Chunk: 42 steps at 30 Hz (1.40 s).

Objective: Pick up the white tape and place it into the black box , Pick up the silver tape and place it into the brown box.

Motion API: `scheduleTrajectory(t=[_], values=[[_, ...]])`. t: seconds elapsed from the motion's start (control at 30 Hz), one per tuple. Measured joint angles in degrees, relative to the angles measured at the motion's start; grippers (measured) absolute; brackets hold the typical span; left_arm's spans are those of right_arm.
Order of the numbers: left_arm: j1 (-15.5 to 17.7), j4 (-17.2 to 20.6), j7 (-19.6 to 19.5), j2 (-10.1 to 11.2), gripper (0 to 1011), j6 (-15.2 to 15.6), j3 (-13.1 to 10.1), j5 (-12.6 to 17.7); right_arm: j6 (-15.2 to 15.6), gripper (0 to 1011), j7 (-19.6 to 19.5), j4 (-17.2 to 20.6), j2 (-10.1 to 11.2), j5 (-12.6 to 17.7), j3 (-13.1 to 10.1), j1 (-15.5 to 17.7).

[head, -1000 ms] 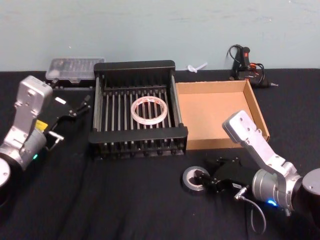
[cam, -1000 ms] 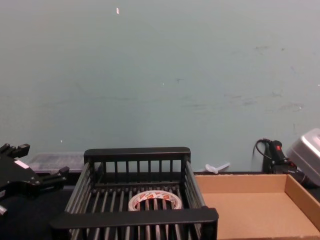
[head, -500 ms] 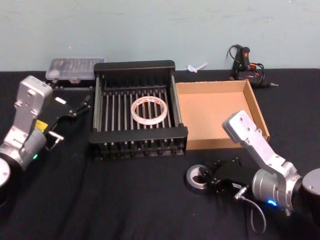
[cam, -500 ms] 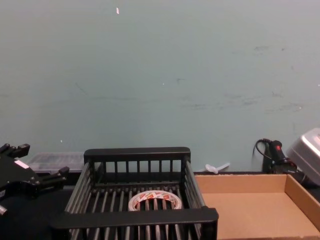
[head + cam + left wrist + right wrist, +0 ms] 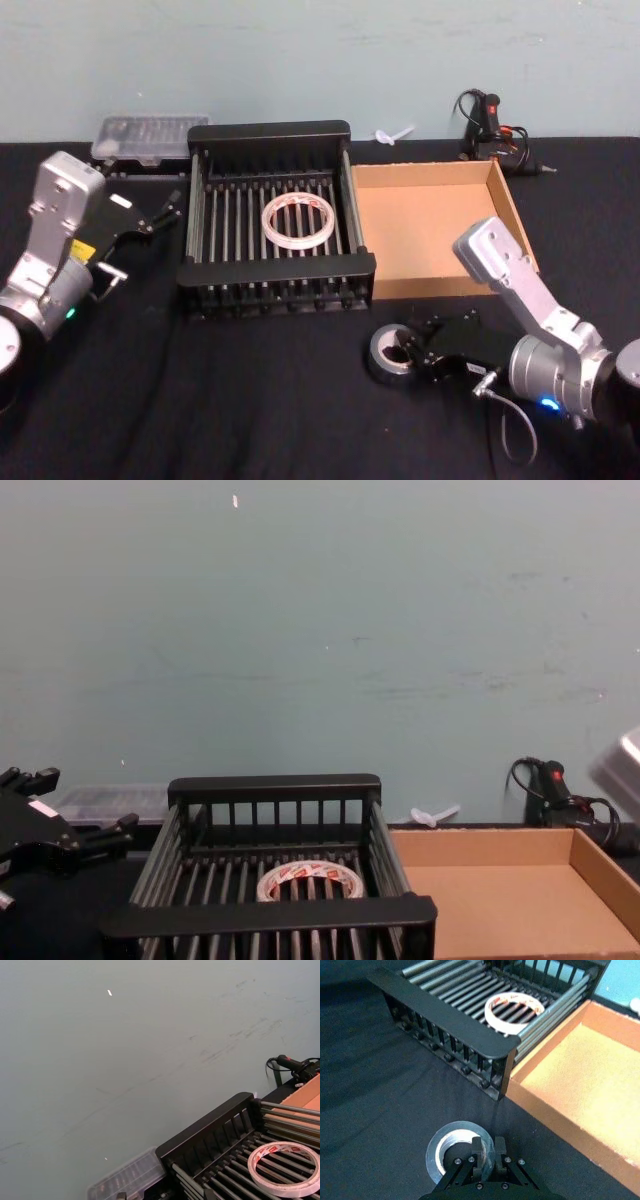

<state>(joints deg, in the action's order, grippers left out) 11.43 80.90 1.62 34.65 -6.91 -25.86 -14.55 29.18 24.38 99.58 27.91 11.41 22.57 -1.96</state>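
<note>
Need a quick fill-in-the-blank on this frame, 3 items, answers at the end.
1. The white tape lies flat inside the ______ box.
2. The right gripper is shut on the wall of the ______ tape.
3. The brown box stands directly to the ______ of the black box, on the robot's own sides.

Answers: black; silver; right

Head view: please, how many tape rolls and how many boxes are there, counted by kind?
Tape rolls: 2, the white tape inside the black box and the silver tape on the table.
Boxes: 3, the black box, the brown box and the clear plastic box.
Total: 5
</note>
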Motion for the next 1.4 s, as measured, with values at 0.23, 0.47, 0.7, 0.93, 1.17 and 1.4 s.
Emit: scheduleTrajectory(t=[0.23, 0.47, 0.7, 0.93, 1.17, 1.4], values=[[0.00, 0.00, 0.00, 0.00, 1001, 0.00, 0.00, 0.00, -2.27, 158, 0.06, 1.05, 0.72, 1.27, -1.10, 0.23], [0.00, 0.00, 0.00, 0.00, 1001, 0.00, 0.00, 0.00, -4.42, 158, -1.47, 2.18, 1.23, 2.73, -3.29, 0.33], [0.00, 0.00, 0.00, 0.00, 1001, 0.00, 0.00, 0.00, -5.32, 158, -4.25, 2.00, 0.58, 3.20, -5.47, -0.42], [0.00, 0.00, 0.00, 0.00, 1001, 0.00, 0.00, 0.00, -4.90, 158, -7.27, -0.40, -1.63, 2.43, -6.76, -3.46], [0.00, 0.00, 0.00, 0.00, 1001, 0.00, 0.00, 0.00, -4.36, 158, -8.11, -5.43, -4.38, 0.86, -6.28, -8.58], [0.00, 0.00, 0.00, 0.00, 1001, 0.00, 0.00, 0.00, -3.78, 158, -8.33, -13.14, -8.02, -0.62, -5.08, -14.70]])
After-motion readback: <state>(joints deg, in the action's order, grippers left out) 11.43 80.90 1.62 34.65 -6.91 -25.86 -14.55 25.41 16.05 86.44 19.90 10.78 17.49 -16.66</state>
